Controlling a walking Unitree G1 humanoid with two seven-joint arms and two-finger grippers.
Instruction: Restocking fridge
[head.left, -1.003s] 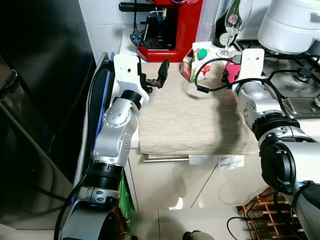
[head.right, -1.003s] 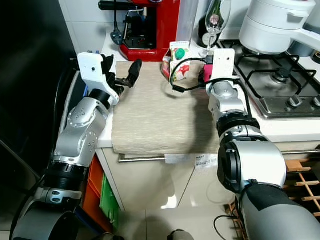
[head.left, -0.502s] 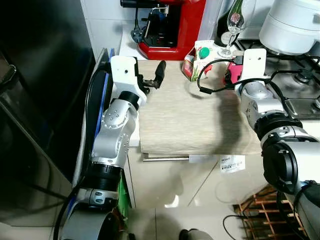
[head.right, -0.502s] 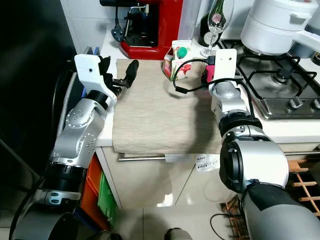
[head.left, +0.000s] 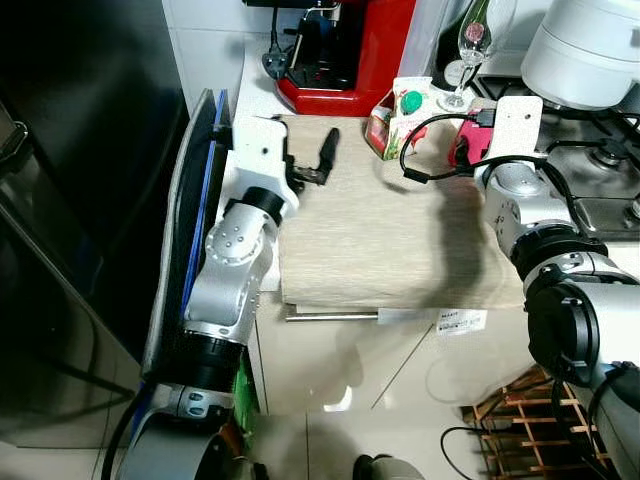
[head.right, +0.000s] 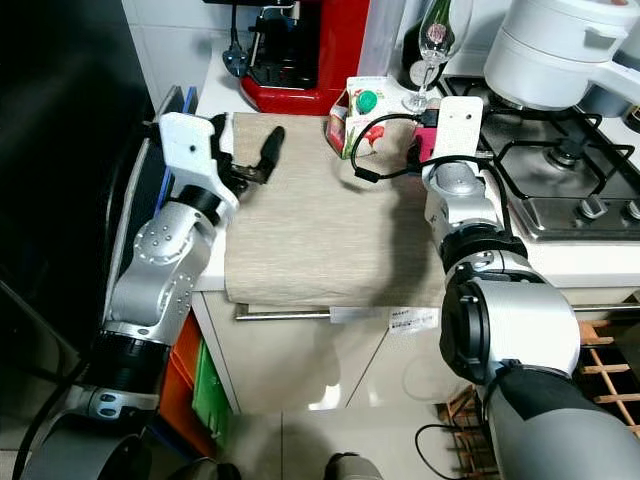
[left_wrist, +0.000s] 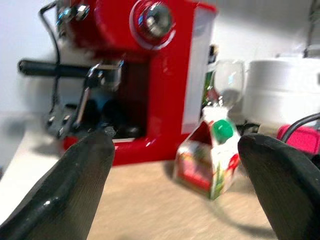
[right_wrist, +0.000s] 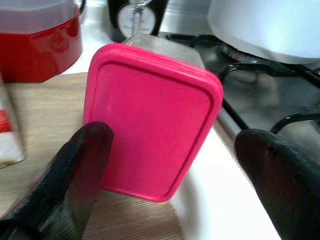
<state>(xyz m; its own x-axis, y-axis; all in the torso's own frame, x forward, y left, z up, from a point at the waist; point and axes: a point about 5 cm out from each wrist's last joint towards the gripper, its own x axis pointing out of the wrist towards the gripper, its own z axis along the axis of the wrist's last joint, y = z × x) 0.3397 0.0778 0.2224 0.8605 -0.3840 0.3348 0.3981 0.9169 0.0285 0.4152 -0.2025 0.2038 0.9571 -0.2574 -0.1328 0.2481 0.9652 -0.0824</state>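
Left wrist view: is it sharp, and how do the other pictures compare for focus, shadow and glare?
Left wrist view: soft; the carton and red coffee machine are hazy, the near fingers blurred. Right wrist view: pink-lidded container fairly crisp, fingers out of focus. Eye views: sharp; the right arm shadows the beige mat, the floor shows glare, the left side is nearly black.

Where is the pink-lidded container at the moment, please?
The pink-lidded container stands between the right gripper's open fingers, on the counter beside the stove, just right of the juice carton.
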